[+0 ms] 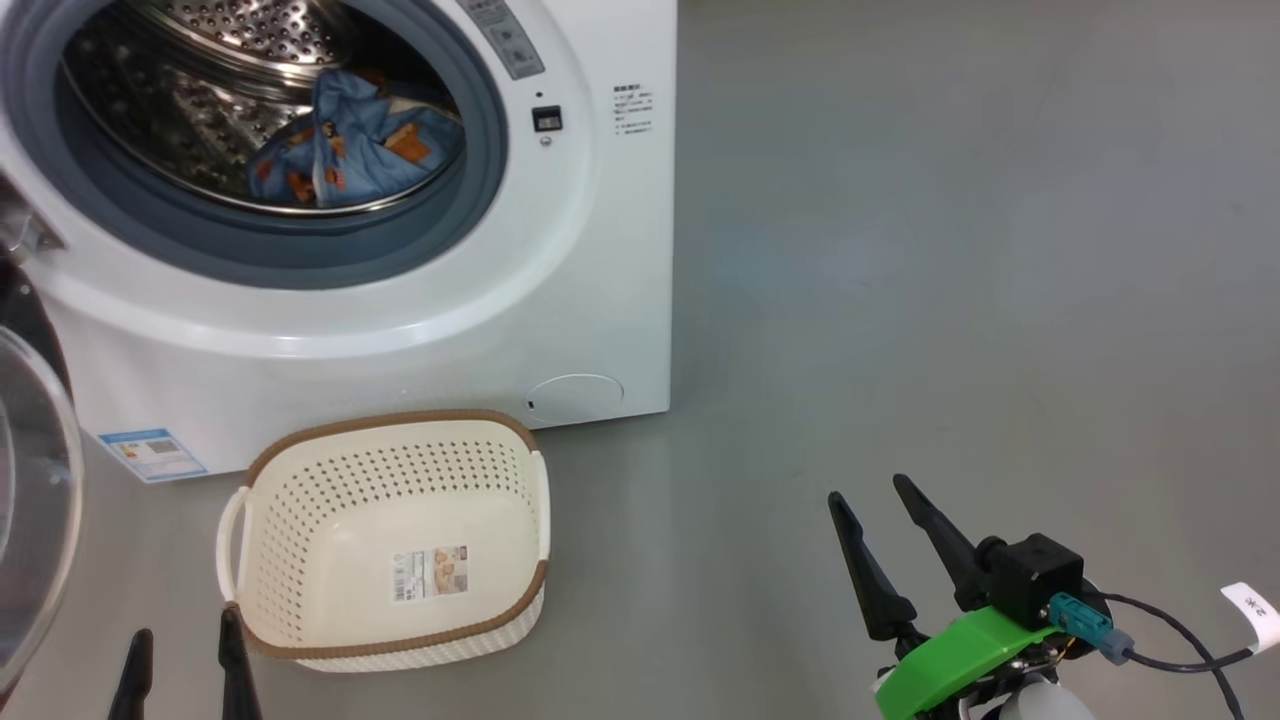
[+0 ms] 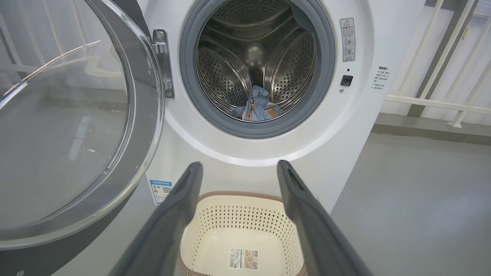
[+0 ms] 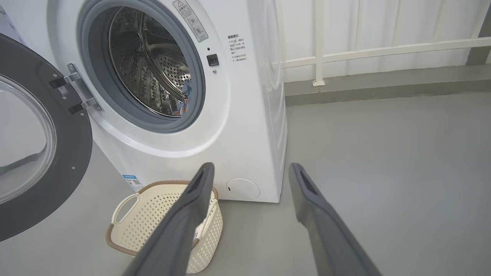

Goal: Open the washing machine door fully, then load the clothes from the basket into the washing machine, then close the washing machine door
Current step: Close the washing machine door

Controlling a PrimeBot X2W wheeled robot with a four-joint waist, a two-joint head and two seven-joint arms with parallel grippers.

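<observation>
The white washing machine [image 1: 580, 250] stands with its door [image 2: 69, 126] swung wide open to the left. Light blue clothes [image 1: 350, 140] with orange prints lie inside the steel drum, also seen as the clothes [image 2: 257, 109] in the left wrist view. The cream basket [image 1: 390, 540] sits on the floor in front of the machine, with just a paper label on its bottom. My left gripper [image 1: 185, 650] is open at the lower left, beside the basket's near corner. My right gripper [image 1: 880, 510] is open and holds nothing, well right of the basket.
Grey floor [image 1: 950, 250] stretches to the right of the machine. A white railing [image 3: 364, 50] and a low ledge run along the wall behind it. The open door's glass bulges into the lower left of the head view.
</observation>
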